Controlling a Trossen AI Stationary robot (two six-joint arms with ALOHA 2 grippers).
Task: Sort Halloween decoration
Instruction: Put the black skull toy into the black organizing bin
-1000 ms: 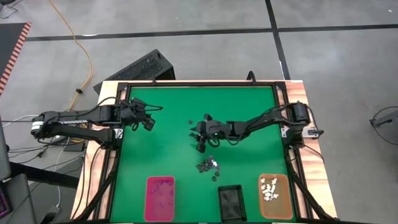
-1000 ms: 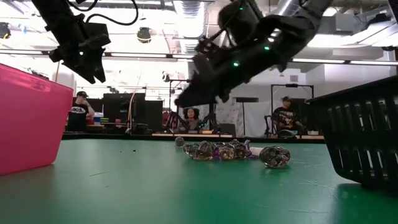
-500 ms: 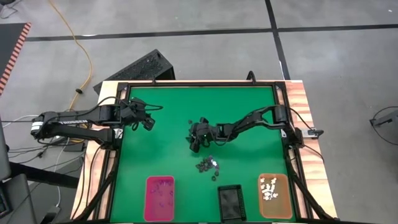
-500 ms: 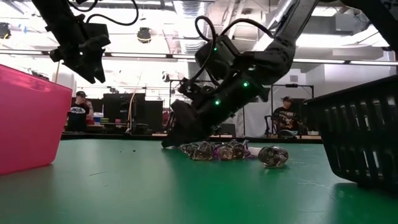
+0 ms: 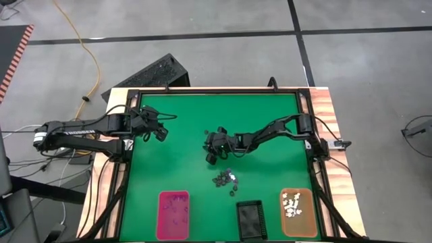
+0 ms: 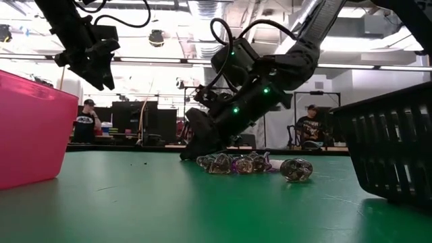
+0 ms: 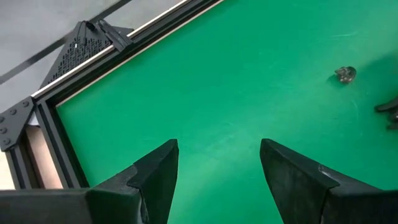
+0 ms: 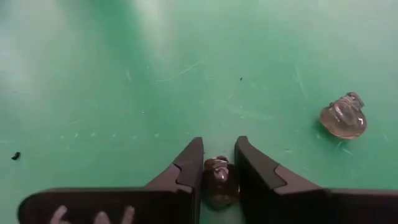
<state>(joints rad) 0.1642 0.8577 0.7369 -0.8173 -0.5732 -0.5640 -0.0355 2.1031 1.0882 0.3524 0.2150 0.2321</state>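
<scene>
Right wrist view: trinket (image 8: 219, 178) sits between right gripper (image 8: 217, 167) fingers.

No readable text, label, brand, number or sign anywhere. Faint pale marks along the left arm (image 5: 71, 125) in the high view, too small to read. Pale print on a seated person's dark shirt (image 6: 84, 119) in the low view, also illegible.

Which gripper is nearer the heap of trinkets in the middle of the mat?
Right. The right gripper is down at the mat just beside the trinket heap, closed on one trinket. The left gripper hangs open, far off by the table's left side.
</scene>
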